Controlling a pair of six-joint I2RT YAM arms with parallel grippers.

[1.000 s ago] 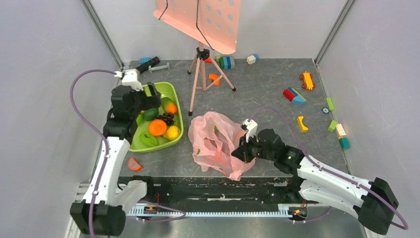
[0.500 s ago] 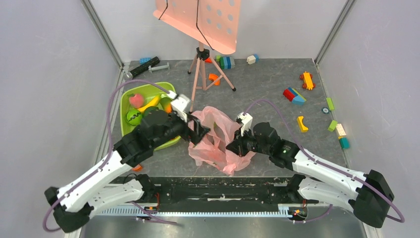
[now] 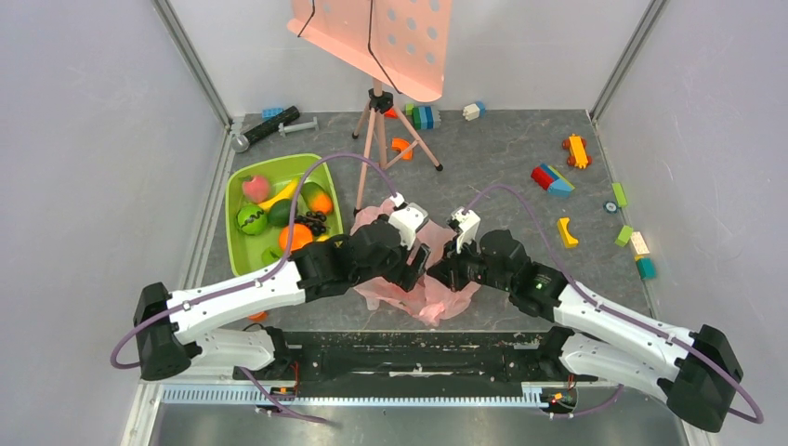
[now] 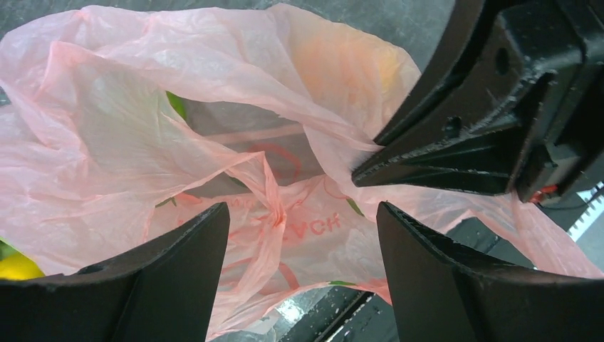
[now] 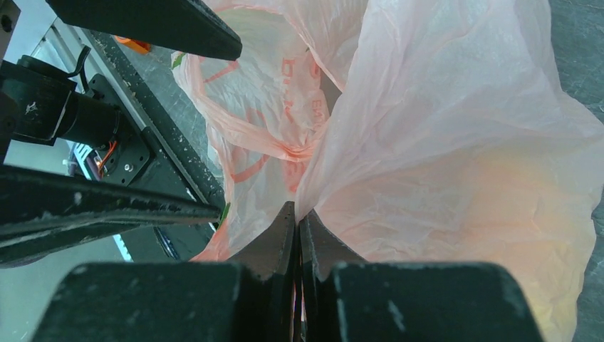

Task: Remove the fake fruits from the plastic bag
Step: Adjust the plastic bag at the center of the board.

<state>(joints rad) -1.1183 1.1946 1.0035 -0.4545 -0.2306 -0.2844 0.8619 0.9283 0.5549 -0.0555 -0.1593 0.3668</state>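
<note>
The left arm and the right arm look alike. Glossy white shells cover the long links, and every joint has a matte black housing. In the top view a chunky black block ends each arm, at 8 o'clock and 4 o'clock. A thin purple cable loops along the left arm and another along the right. Each runs to a small white wrist block, and a tiny green light shows on the right forearm. The left tool has broad, curved black fingers. The right tool has black fingers that taper to thin tips and are dust-speckled.
</note>
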